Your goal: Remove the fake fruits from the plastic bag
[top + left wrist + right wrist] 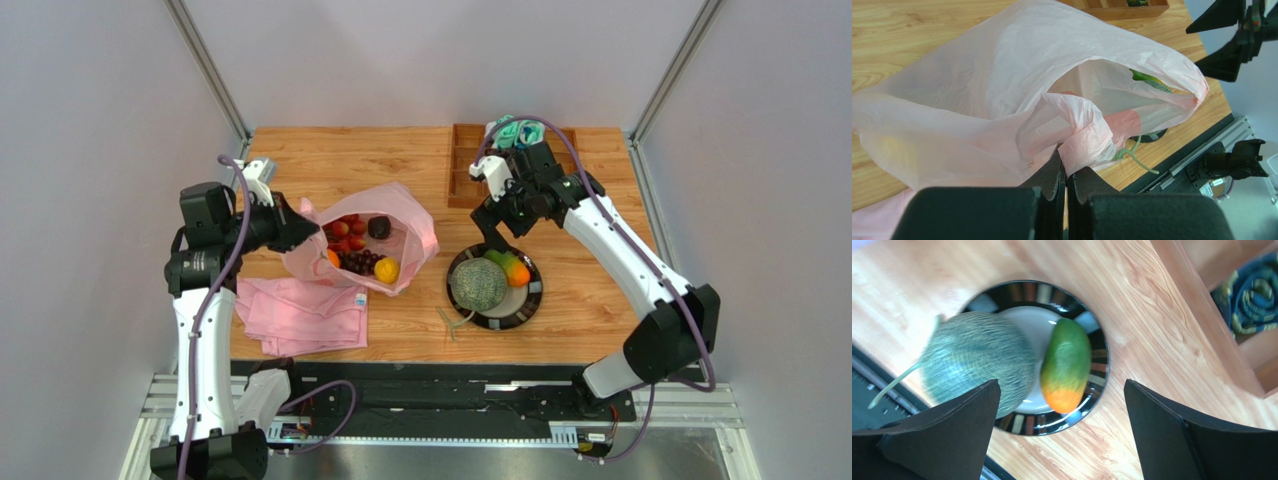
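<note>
The translucent pink plastic bag (405,215) lies open at centre left. Inside it are small red berries (346,229), dark purple grapes (359,262), a yellow lemon (386,270), an orange (332,258) and a dark piece (379,227). My left gripper (300,228) is shut on a fold of the bag's (1002,80) rim (1067,167). The netted melon (478,284) and a green-orange fruit (513,268) lie on a black-rimmed plate (530,300). My right gripper (1061,390) is open and empty above the plate (1098,340), beside the melon (977,362) and the green-orange fruit (1067,365).
A folded pink cloth (305,315) lies in front of the bag. A wooden tray (462,165) with teal and black items (512,132) stands at the back, behind my right wrist. The melon's green stem (450,322) points toward the near table edge.
</note>
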Tool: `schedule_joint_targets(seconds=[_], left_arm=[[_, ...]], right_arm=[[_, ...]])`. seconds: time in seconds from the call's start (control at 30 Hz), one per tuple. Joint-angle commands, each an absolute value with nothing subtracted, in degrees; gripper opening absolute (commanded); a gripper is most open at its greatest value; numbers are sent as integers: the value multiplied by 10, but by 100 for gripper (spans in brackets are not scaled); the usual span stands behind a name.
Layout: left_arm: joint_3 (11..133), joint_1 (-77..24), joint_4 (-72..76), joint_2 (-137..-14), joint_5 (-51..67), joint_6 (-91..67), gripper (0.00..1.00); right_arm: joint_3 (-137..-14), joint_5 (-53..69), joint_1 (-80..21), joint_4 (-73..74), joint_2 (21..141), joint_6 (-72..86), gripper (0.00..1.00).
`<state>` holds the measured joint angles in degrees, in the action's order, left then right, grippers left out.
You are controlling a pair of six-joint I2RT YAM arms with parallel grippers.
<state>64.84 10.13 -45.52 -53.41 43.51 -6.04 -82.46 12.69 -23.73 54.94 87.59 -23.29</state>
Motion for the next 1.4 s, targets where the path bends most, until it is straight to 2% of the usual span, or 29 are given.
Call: schedule_joint_targets(seconds=[0.0, 0.13, 0.17, 0.27, 0.33, 0.47, 0.83, 0.97, 1.07, 1.23, 1.37], left_arm=[[636, 105, -441, -488, 469, -45, 0], [621, 105, -439, -461, 450, -47, 0], [620, 104, -439, -452, 449, -44, 0], [620, 105, -439, -442, 445, -44, 0], [624, 105, -439, -439, 446, -49, 0], [624, 105, -441, -421, 443, -57, 0], [617, 105, -478, -373, 437, -57, 0], [620, 105, -483, -369, 433, -55, 0], [622, 105, -486, -367, 432, -53, 0], [614, 105, -484, -367, 431, -54, 0], [613, 105, -482, -370, 432, -56, 0]], right_arm=[[-807, 156, -321, 574, 777, -319, 97], [-671, 159, -470, 508, 660, -466, 93], [-647, 144, -529, 498, 645, -503, 92], [-585, 132, -603, 498, 628, -626, 85], [-574, 144, -618, 505, 637, -661, 80], [-546, 175, -649, 469, 664, -683, 77], [-496, 110, -667, 324, 789, -632, 63], [-468, 83, -671, 305, 798, -643, 49], [-463, 72, -671, 311, 789, -639, 34], [-466, 60, -671, 309, 786, -635, 22], [-499, 48, -671, 305, 796, -633, 0]])
